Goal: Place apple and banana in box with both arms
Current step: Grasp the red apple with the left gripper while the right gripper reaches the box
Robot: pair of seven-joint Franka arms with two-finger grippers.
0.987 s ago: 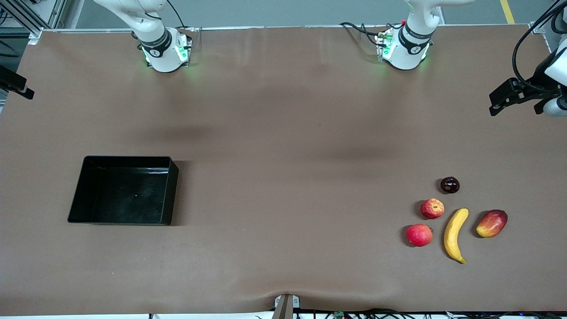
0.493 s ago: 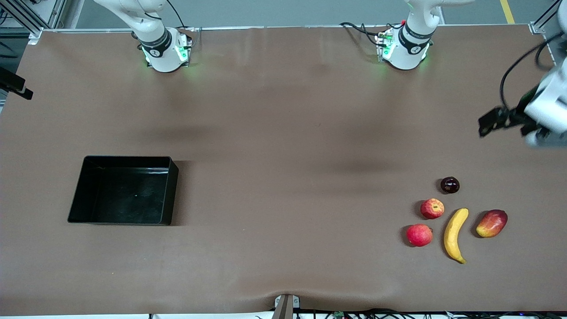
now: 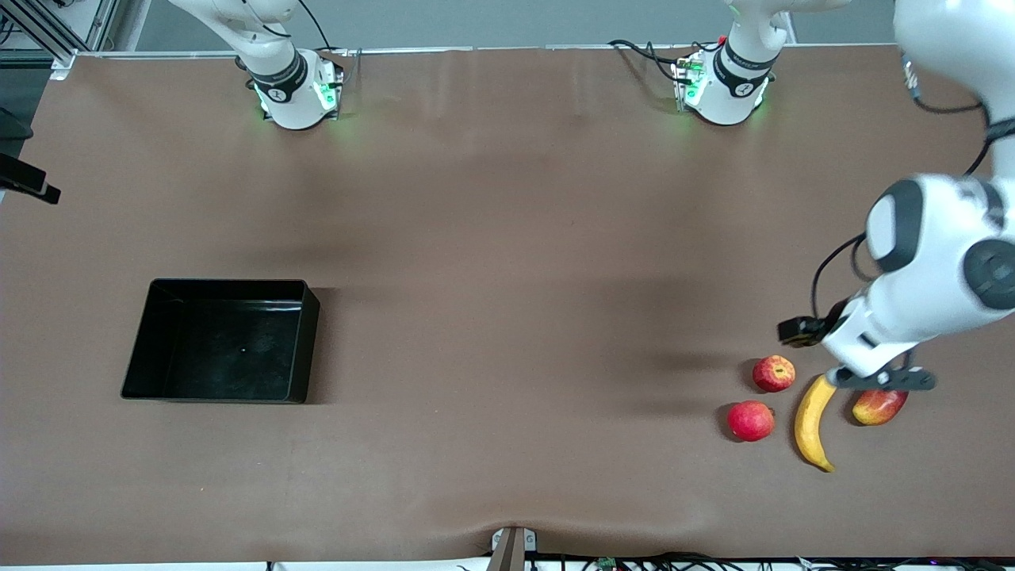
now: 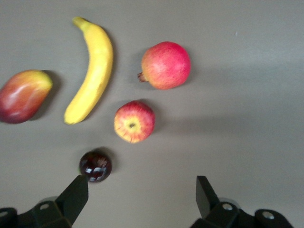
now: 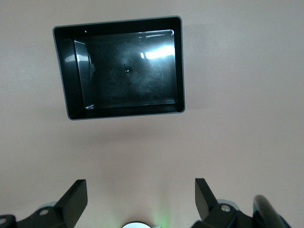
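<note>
The apple (image 3: 774, 373), red with a yellowish patch, lies beside the yellow banana (image 3: 810, 424) toward the left arm's end of the table. The black box (image 3: 230, 282) stands empty toward the right arm's end. My left gripper (image 3: 880, 379) is open and empty, up in the air over the fruit group. In the left wrist view its fingers (image 4: 140, 194) hang over bare table by a dark round fruit (image 4: 95, 166), short of the apple (image 4: 134, 121) and banana (image 4: 92, 71). My right gripper (image 5: 141, 197) is open and empty, high above the table beside the box (image 5: 118, 21).
A pinkish-red round fruit (image 3: 750, 420) lies nearer the front camera than the apple. A red-yellow mango (image 3: 876, 406) lies beside the banana, partly under the left hand. The left hand hides the dark fruit in the front view. A black part of the right hand (image 3: 32, 189) shows at the view's edge.
The left arm has swung in from the table's end and now hangs over the fruits, covering the dark fruit in the front view. The right hand's black part has shifted slightly.
</note>
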